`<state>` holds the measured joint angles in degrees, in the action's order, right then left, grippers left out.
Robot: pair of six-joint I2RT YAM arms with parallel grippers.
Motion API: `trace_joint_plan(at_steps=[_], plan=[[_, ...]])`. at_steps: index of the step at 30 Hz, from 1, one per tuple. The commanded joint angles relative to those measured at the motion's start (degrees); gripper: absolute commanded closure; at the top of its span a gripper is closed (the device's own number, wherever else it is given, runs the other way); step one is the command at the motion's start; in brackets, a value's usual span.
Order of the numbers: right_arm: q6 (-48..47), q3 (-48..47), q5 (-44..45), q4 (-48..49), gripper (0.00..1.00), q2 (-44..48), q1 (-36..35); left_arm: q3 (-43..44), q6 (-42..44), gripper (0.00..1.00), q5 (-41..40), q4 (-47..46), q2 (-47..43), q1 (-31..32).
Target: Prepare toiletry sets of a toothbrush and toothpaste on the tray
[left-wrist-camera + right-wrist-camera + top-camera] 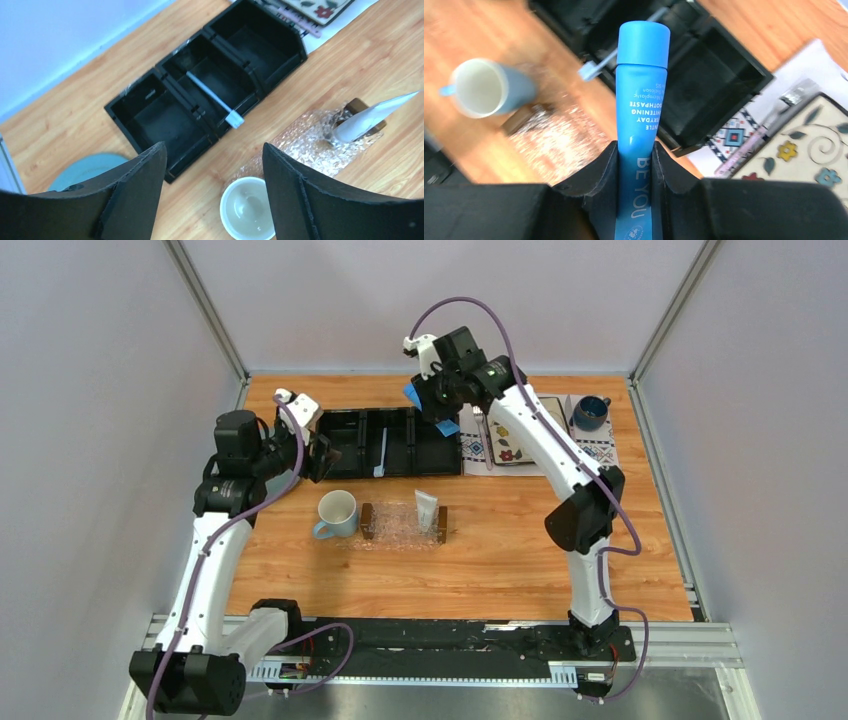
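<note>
Right gripper (636,157): clenched on blue plastic toothpaste tube (642,85).
Left gripper (214,170): spread wide, empty.
Slim pale-blue toothbrush (212,97): lying in black three-compartment plastic organizer (160,117), middle compartment.

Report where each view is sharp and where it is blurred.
Right wrist: the blue toothpaste tube is sharp, while the mug and tray behind it are smeared. Left wrist: the organizer and toothbrush are crisp. Top external: evenly lit and sharp throughout.

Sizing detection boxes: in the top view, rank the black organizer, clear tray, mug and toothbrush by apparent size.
1. black organizer
2. clear tray
3. mug
4. toothbrush, about mug-length but far thinner
</note>
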<state>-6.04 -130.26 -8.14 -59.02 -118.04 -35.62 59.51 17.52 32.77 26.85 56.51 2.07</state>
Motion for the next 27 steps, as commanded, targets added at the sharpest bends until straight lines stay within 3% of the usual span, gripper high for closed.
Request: trace_joint_plan(at_steps=[1,6,18,27], plan=[[-4.8,-4.3,-17.5,-7.7,0.80,4.4,-0.8,5.6,3.0,0.20,2.1,0.3,-1.3,5.3],[-8.5,-3.1,-24.3,-13.1,0.80,7.3,-2.6,6.8,13.1,0.18,-4.9,1.6,-4.5,13.4],[-13.0,1.4,-31.1,-17.0,0.80,10.5,-6.6,13.4,31.3,0.16,0.3,14.3,-1.7,20.2],[-14.7,4.9,-26.1,-15.0,0.81,14.6,-10.4,15.2,32.3,0.16,6.9,21.0,-0.3,20.8]])
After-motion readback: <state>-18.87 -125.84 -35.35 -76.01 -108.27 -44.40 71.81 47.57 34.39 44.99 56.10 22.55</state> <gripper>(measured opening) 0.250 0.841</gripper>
